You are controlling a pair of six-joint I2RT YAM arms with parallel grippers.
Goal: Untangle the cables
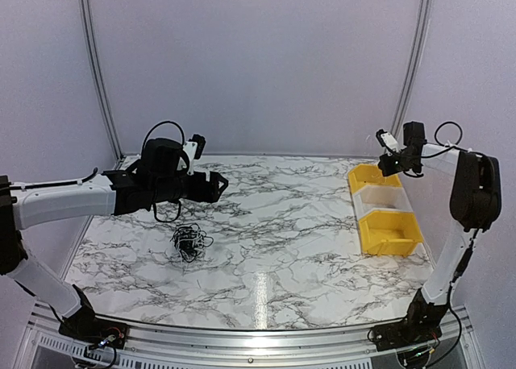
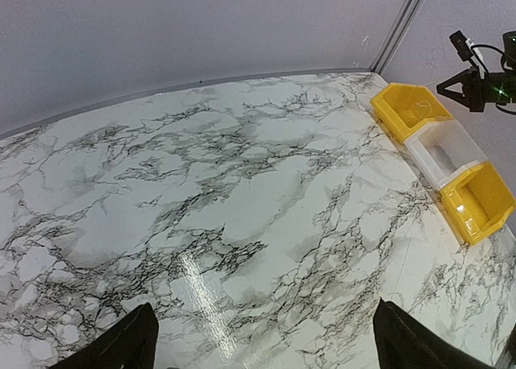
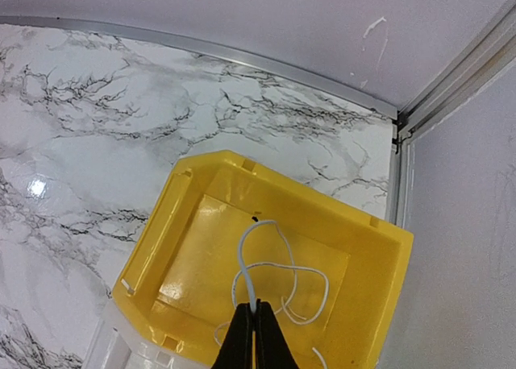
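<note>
A small bundle of black and white cables (image 1: 188, 242) lies loosely looped on the marble table (image 1: 282, 248), left of centre. My left gripper (image 1: 214, 184) hovers above and behind it, open and empty. In the left wrist view its jaws (image 2: 264, 321) are spread wide over bare marble, and the bundle is out of that view. My right gripper (image 1: 389, 155) is shut on a pale cable (image 3: 266, 264). It holds this cable over the far yellow bin (image 3: 274, 176), and the cable's loops hang down into the bin.
Three bins stand in a row at the right edge: the far yellow bin (image 1: 367, 176), a clear one (image 1: 385, 196) and a near yellow one (image 1: 391, 232). They also show in the left wrist view (image 2: 443, 147). Pale walls enclose the table.
</note>
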